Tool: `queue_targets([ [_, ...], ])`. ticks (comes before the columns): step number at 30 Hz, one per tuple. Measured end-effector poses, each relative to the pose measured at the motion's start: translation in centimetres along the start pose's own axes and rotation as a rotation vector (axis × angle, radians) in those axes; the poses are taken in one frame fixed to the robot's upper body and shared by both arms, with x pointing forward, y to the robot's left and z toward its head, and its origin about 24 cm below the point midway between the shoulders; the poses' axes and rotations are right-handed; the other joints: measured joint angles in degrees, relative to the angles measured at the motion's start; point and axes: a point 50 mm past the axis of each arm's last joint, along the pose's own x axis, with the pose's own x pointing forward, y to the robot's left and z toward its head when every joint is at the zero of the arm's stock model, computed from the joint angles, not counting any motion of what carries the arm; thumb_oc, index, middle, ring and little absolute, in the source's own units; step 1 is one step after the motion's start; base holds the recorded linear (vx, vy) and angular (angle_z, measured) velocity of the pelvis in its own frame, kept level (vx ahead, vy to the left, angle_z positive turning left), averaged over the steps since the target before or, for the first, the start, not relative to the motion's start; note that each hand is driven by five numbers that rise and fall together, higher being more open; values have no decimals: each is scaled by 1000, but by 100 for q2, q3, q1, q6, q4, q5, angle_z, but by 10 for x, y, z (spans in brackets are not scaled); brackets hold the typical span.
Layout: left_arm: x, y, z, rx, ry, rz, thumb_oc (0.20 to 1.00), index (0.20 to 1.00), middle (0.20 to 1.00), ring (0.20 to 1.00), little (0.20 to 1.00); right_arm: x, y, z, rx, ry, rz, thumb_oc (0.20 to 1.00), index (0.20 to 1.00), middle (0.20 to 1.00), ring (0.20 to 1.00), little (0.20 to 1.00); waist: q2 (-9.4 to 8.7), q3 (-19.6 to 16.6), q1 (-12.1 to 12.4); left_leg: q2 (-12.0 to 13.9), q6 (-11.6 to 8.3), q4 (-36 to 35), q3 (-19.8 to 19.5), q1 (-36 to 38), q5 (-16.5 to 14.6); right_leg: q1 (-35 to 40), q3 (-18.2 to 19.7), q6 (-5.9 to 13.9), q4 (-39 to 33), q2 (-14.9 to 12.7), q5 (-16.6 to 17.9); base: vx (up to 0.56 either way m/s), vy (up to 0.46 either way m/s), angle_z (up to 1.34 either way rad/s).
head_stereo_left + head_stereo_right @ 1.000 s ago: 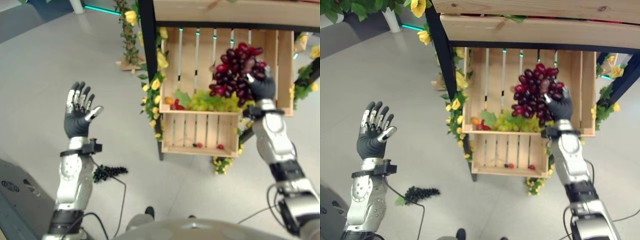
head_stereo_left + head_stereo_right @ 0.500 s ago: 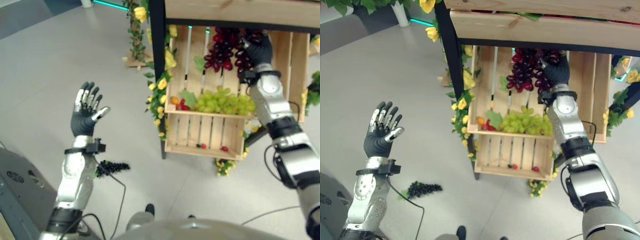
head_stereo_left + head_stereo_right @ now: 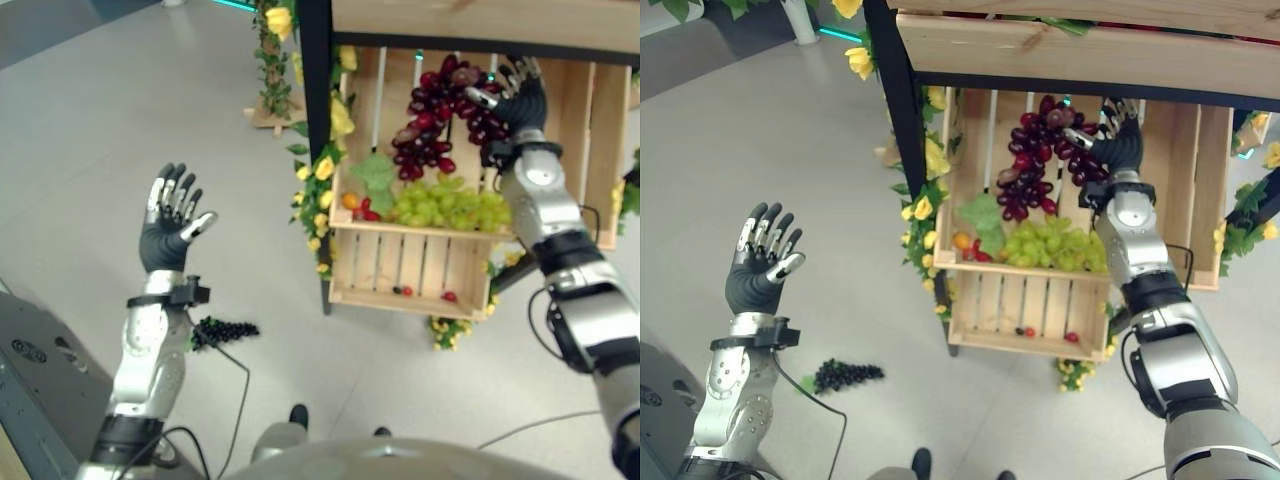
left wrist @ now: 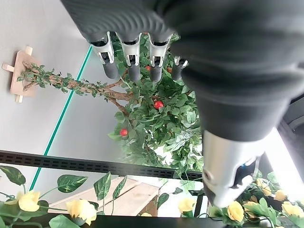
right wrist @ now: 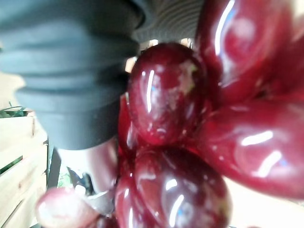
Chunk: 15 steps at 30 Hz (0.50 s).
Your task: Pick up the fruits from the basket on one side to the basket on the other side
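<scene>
Your right hand [image 3: 518, 98] is up inside the wooden crate [image 3: 570, 140], against a bunch of red grapes [image 3: 440, 115] that hangs beside its fingers and trails down toward the crate's front. The fingers look spread, some pointing up past the bunch, but you cannot tell from these views whether any of them has hold of the stem. In the right wrist view the red grapes [image 5: 190, 128] press right up against the hand's dark cover.

Your left hand [image 3: 168, 218] is raised well off to the left over bare floor, palm showing, fingers straight and thumb out, holding nothing.

Under the red bunch, green grapes [image 3: 447, 203] lie along the crate's front edge, with a green leaf [image 3: 376, 173] and a few small red and orange fruits [image 3: 356, 207] at their left end. A lower slatted crate [image 3: 400, 265] holds a couple of small red fruits [image 3: 445, 296].

The floor [image 3: 130, 110] is smooth pale grey. A bunch of dark grapes [image 3: 222, 331] lies on it near your left arm. A black post [image 3: 314, 100] wound with yellow flowers [image 3: 312, 195] stands at the crate's left side, and a wooden board [image 3: 480, 15] runs across above it. The left wrist view shows a leafy tree [image 4: 156, 118] with small red fruits.

No writing is legible anywhere.
</scene>
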Motion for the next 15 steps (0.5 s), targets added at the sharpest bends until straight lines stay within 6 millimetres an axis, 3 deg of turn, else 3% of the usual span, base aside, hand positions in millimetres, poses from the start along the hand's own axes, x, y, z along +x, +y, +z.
queue_targets([
  [15,2,0,1,-1,-6,4,1000,1000,1000,1000,1000,0,2,6,-4,-25,9,1000,1000,1000,1000,1000,-74,89,-8,-12,-1,-13,8,9,0,32,4,8,-88,4,53,0,0,0],
])
